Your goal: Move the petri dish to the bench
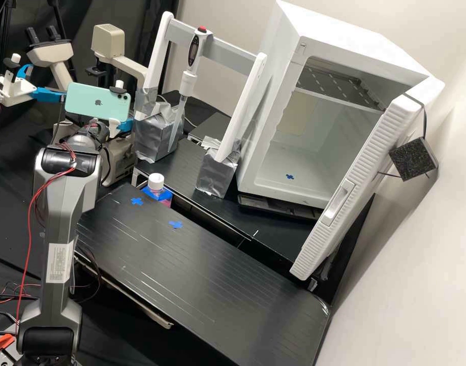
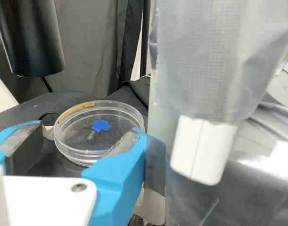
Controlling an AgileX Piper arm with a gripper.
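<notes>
In the high view, the gripper (image 1: 125, 125) is at the back left beside the taped foot of the pipette stand, partly behind the green phone. The wrist view shows the gripper (image 2: 89, 132) open, its two blue fingers spread. Just past and partly between their tips lies the clear round petri dish (image 2: 80, 149), flat on a dark surface, with a strip of yellowish tape on its rim. One fingertip overlaps the dish's edge; whether it touches cannot be told. A blue cross mark shows through the dish. The black bench (image 1: 192, 269) bears two blue tape crosses.
Close beside one finger stands a white post (image 2: 202, 150) wrapped in grey tape. A black cylinder (image 2: 30, 42) hangs near the dish. The pipette stand (image 1: 217, 46), a pink bottle (image 1: 156, 185) and an open white incubator (image 1: 304, 152) stand behind the bench.
</notes>
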